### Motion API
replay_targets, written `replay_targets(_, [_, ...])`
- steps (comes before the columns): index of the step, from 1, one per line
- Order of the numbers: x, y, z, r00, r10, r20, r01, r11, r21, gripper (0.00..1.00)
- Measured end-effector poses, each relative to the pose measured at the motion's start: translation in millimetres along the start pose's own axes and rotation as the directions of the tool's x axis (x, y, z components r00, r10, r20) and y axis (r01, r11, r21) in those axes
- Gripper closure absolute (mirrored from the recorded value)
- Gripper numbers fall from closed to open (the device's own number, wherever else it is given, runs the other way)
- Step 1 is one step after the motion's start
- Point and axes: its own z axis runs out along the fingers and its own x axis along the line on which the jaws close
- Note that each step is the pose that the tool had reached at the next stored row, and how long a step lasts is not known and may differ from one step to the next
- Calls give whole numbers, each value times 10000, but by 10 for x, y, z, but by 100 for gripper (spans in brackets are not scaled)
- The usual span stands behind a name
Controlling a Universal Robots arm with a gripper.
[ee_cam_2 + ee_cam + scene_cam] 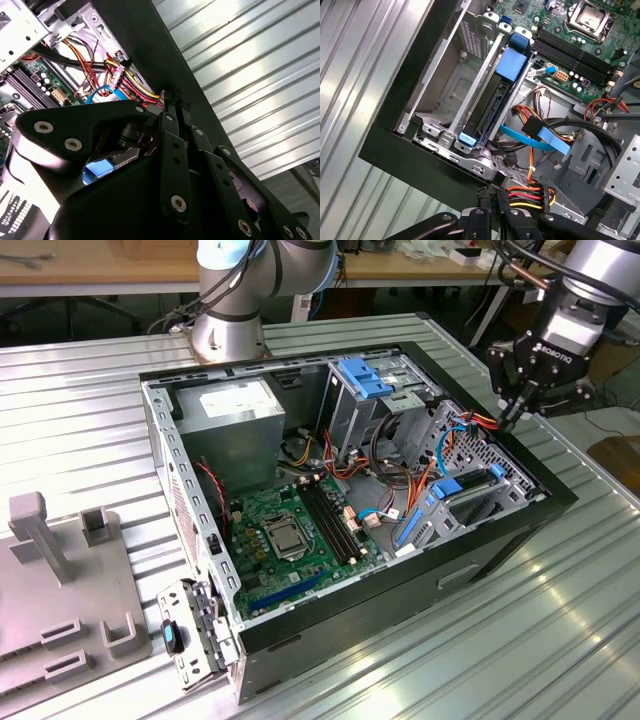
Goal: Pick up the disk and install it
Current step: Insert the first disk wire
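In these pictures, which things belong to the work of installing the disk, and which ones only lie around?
Belong to the job: disk, sitting in the drive cage; gripper, near that cage; computer case.
Just lying about: grey fixture plate and loose metal bracket, both on the table at the exterior view's left.

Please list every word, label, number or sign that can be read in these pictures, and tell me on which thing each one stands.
Claw: white brand lettering on its body, which I do not quote.
Power supply: a white sticker, with print too small to read.
Circuit board: white markings, too small to read.
Disk: no print seen.
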Motion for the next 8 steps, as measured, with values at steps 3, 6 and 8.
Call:
replay_targets(3, [-2,5,0,9992,408,-12,-408,9992,-17,83])
replay_targets(6, [32,39,0,9990,454,14,-454,9990,-8,83])
replay_targets(8, [61,66,0,9990,454,22,-454,9990,-3,83])
